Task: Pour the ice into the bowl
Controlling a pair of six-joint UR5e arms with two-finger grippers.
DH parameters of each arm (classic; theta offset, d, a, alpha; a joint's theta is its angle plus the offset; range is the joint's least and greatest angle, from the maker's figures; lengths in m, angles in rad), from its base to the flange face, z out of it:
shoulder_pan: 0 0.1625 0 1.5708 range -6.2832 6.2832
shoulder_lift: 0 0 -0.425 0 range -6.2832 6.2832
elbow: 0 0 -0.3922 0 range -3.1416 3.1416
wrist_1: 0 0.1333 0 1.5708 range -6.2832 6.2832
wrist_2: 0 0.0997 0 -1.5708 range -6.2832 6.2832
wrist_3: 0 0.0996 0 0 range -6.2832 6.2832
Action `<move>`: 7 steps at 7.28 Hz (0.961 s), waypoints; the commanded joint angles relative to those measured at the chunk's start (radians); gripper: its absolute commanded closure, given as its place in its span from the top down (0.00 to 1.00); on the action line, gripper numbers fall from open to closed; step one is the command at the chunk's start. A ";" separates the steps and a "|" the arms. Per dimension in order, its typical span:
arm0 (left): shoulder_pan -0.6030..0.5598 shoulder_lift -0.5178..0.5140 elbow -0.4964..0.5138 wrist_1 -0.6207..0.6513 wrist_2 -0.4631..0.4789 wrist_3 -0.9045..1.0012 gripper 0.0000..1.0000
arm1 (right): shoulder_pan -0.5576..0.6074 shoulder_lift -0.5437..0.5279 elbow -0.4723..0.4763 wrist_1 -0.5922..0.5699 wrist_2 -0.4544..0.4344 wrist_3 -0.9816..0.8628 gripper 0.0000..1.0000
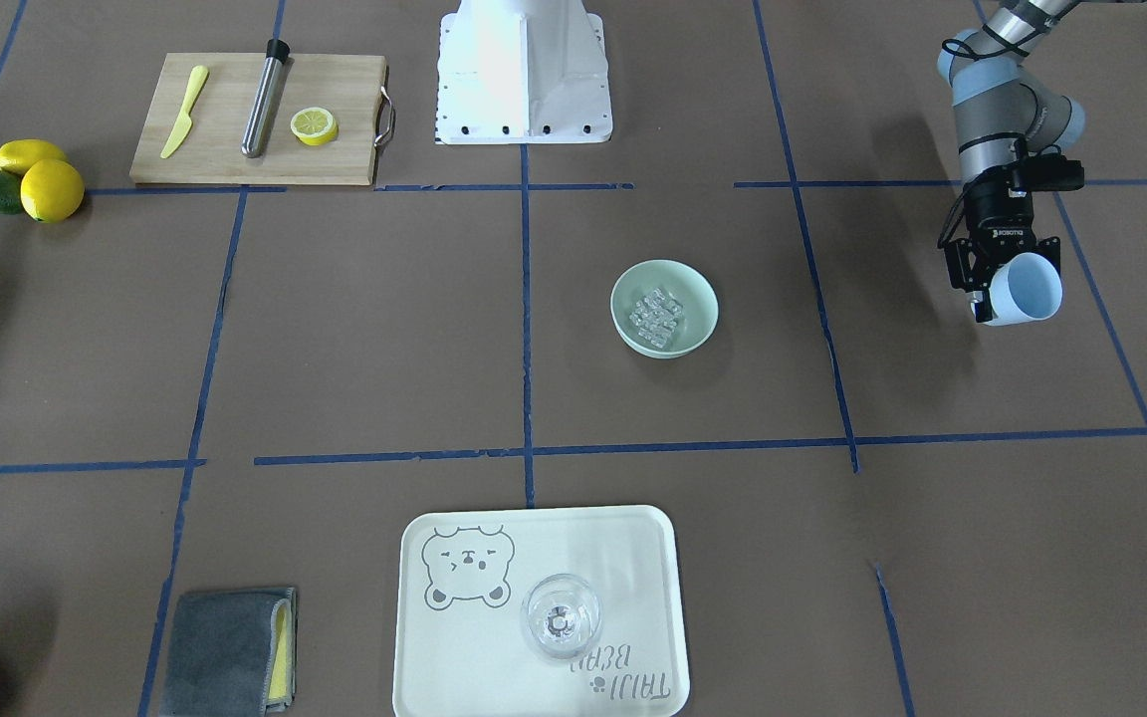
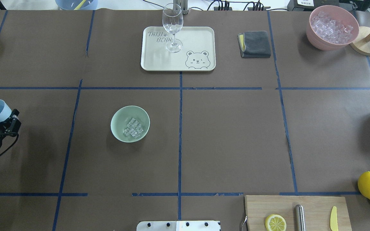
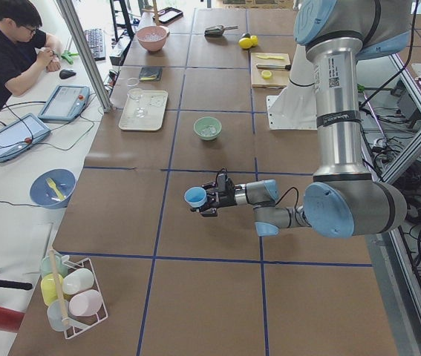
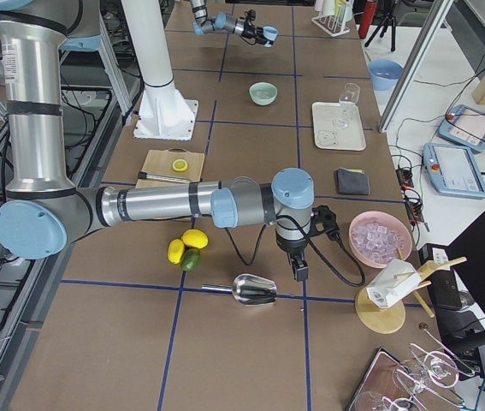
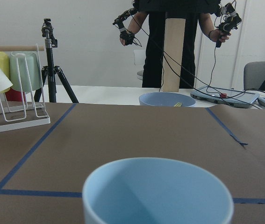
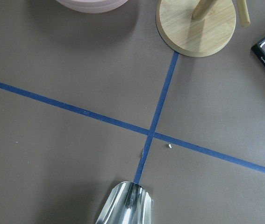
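While clamping tilted light blue cup (image 1: pixel 1027 289) in left pincer (image 1: pixel 980 299), well apart from mint-green bowl (image 1: pixel 705 329) of ice (image 1: pixel 658 317): could slip loose if jolted; right pincer (image 4: pixel 298 274), opening untellable.

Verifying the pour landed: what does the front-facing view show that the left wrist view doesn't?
Front-facing only: the bowl with the ice heaped inside, and the left pincer gripping the light blue cup. Left wrist only: a cup rack, a blue dish and a standing person beyond the table. Both: the light blue cup, with no ice visible inside.
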 commanded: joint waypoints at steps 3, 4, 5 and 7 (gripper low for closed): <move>0.003 -0.087 0.069 0.020 0.000 0.003 0.43 | 0.000 0.001 -0.001 0.000 0.000 0.002 1.00; 0.003 -0.087 0.071 0.022 0.000 0.008 0.51 | 0.000 0.001 -0.001 0.000 0.000 0.002 1.00; 0.003 -0.087 0.071 0.022 0.000 0.010 0.59 | 0.000 0.001 -0.001 0.000 0.000 0.002 1.00; 0.006 -0.087 0.077 0.022 -0.001 0.010 0.85 | 0.000 0.002 -0.001 0.000 0.000 0.002 1.00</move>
